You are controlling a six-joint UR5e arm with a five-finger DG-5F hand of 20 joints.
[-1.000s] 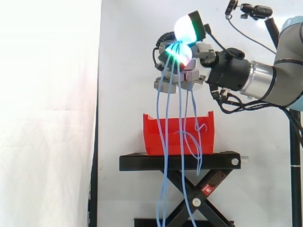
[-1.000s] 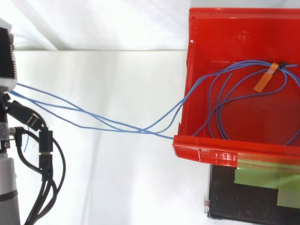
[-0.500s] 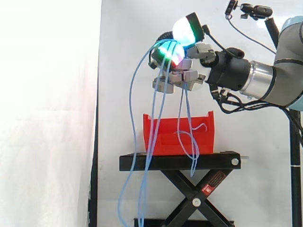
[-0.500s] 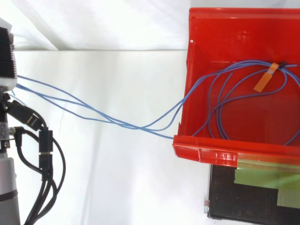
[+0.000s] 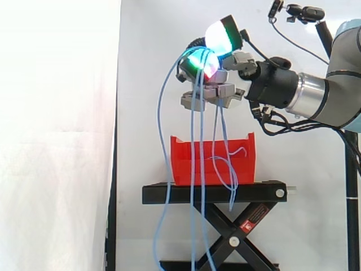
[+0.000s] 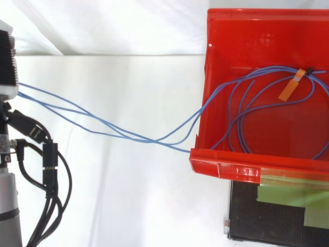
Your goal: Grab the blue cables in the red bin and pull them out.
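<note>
My hand (image 5: 236, 83) hovers above and a little left of the red bin (image 5: 246, 165), its fingers curled with glowing green-white pads pinching the blue cables (image 5: 194, 148). Several strands hang from the pinch. Some drop past the bin's front to the floor, and others dangle in a loop in front of the bin. In the top view the hand (image 6: 5, 56) is at the left edge. From it the blue cables (image 6: 128, 135) run right over the bin's front rim into the red bin (image 6: 247, 36). There they lie coiled, with an orange tag (image 6: 288, 90) on them.
The bin sits on a black scissor-lift stand (image 5: 214, 193) in front of a white curtain. A black platform with green tape (image 6: 280, 208) shows below the bin in the top view.
The loose strands below the hand have swung: the wide loop at the left has drawn in toward the stand. The hand has held its height, and the coil in the bin has barely shifted.
</note>
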